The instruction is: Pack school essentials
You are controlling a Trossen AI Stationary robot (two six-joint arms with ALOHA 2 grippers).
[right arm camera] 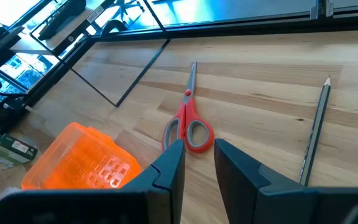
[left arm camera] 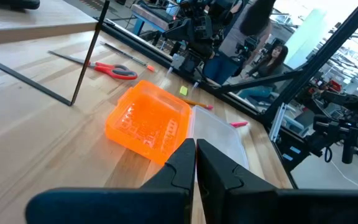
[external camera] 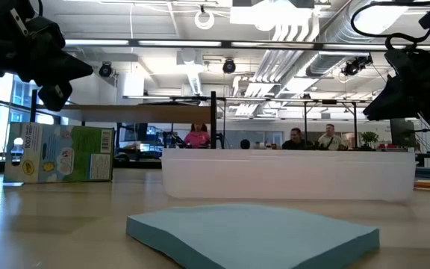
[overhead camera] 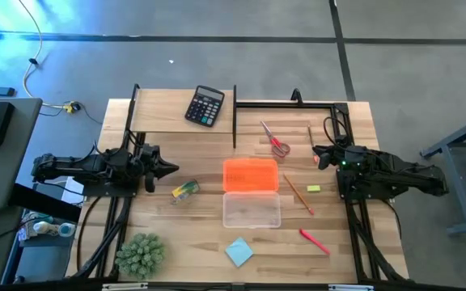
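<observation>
closest to the low camera lies the light-blue note pad, flat on the table's front part. behind it the open pencil case, orange half and clear half, holds nothing. left gripper hovers with fingers pressed together, empty, pointing toward the case above the crayon pack. right gripper hovers slightly parted, empty, near the scissors and pencil.
</observation>
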